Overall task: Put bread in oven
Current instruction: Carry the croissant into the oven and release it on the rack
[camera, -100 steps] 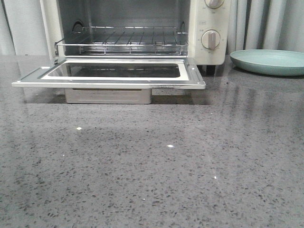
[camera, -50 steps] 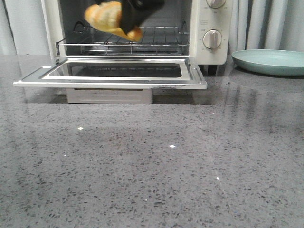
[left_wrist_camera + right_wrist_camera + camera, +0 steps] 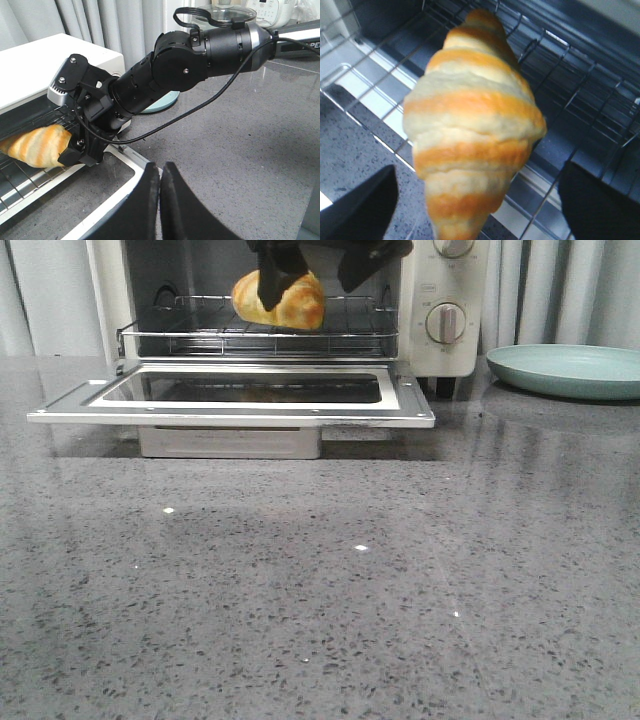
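Note:
The bread [image 3: 285, 302], a golden-orange striped roll, lies on the wire rack [image 3: 200, 332] inside the cream-white oven [image 3: 440, 340], whose glass door [image 3: 230, 412] is dropped open. My right gripper [image 3: 310, 282] reaches into the oven from above, open, with its fingers either side of the bread and clear of it. In the right wrist view the bread [image 3: 475, 125] sits between the spread fingers [image 3: 360, 205]. In the left wrist view the bread [image 3: 42, 145] and the right arm [image 3: 175, 65] show. My left gripper [image 3: 160, 172] is out of view.
A shallow teal plate [image 3: 570, 370] stands on the grey speckled counter [image 3: 320, 590] to the right of the oven. Two round knobs [image 3: 444, 322] are on the oven's right panel. Curtains hang behind.
My right gripper came into view carrying the bread, moved it right and down onto the oven rack, and its fingers have opened off it.

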You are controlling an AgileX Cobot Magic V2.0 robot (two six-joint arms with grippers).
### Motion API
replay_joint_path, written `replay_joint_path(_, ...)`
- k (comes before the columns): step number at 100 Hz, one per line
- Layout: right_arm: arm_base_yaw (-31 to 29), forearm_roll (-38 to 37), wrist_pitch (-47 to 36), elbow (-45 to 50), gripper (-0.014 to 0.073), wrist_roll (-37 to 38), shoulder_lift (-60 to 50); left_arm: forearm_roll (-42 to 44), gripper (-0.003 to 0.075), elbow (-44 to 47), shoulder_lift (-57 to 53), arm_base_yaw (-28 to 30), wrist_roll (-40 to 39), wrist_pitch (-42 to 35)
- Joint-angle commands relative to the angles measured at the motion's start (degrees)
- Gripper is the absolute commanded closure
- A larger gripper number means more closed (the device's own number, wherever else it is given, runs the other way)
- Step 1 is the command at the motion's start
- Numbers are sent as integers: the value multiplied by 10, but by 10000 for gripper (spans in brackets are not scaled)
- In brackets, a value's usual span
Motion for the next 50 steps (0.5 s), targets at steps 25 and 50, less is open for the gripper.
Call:
replay_joint_path(25,2,28,88,-3,515,4,-154,121,742,61,-93,3,-105,-179)
replay_joint_path(50,27,27,-20,271,641,-4,-432,134,742,280,-248,3,-144,-317)
